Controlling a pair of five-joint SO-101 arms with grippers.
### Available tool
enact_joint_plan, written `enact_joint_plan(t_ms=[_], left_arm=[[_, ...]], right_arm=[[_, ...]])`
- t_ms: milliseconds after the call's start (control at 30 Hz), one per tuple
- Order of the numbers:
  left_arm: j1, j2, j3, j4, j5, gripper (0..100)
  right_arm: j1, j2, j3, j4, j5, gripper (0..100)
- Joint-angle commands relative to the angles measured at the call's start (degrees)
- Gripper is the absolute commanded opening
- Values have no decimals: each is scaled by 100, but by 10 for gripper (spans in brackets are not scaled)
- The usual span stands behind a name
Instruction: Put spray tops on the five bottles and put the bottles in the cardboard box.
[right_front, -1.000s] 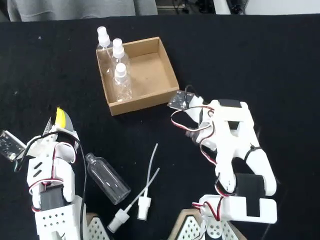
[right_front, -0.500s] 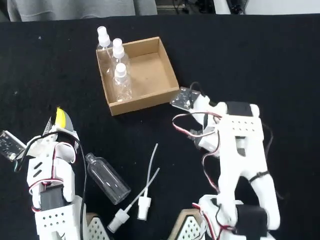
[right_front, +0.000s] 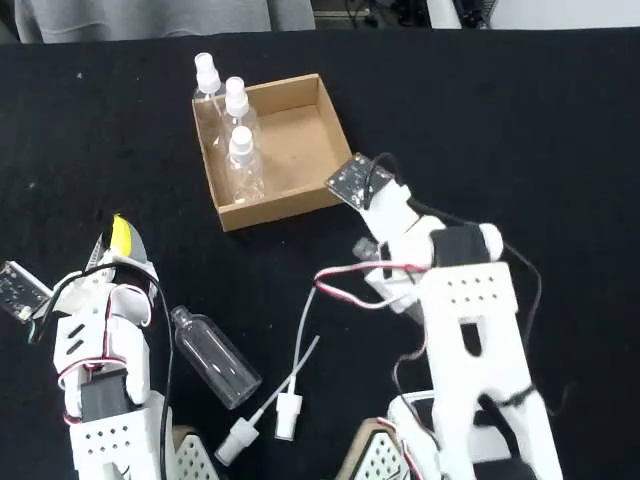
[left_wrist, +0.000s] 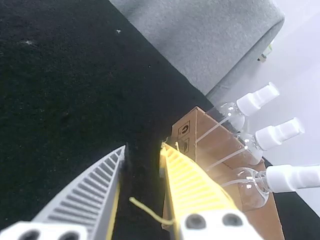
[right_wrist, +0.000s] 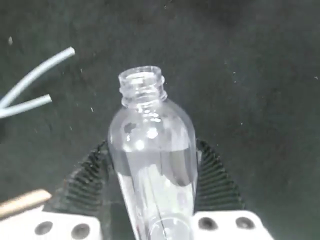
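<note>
My right gripper (right_wrist: 152, 150) is shut on a clear bottle (right_wrist: 150, 145) with a bare, open neck; the black fingers (right_wrist: 215, 172) press its sides. In the high view that gripper (right_front: 368, 252) hangs just in front of the cardboard box (right_front: 285, 210), near its right corner. Three bottles with spray tops (right_front: 243, 160) stand in the box's left part. Another topless bottle (right_front: 215, 357) lies on the table beside my left arm. Two loose spray tops (right_front: 288, 410) with long tubes lie near the front edge. My left gripper (left_wrist: 143, 149) is slightly open and holds nothing, at the lower left (right_front: 118, 232).
The table is covered in black cloth (right_front: 520, 120). In the right wrist view two tube ends (right_wrist: 35, 75) lie on the cloth to the left of the held bottle. The left wrist view faces the cardboard box (left_wrist: 187, 132) and its capped bottles (left_wrist: 260, 137). A grey cloth (right_front: 160, 15) lies past the far edge.
My right arm has stretched forward and swung left with the bottle, its wrist now closer to the box's corner. The left arm and the loose parts have stayed put.
</note>
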Motion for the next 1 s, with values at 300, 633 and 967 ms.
enact_joint_plan(t_ms=[300,633,967], left_arm=[[-31,-44,127,9,-35,98],[-40,-62,31,0,-149,101],[22,-62,-796,1037,-2620,102]], right_arm=[[-563,-901,-374,-633,-1538,64],[-149,-910,-215,-1029,-2127,64],[448,-1402,620,-1582,-2136,64]])
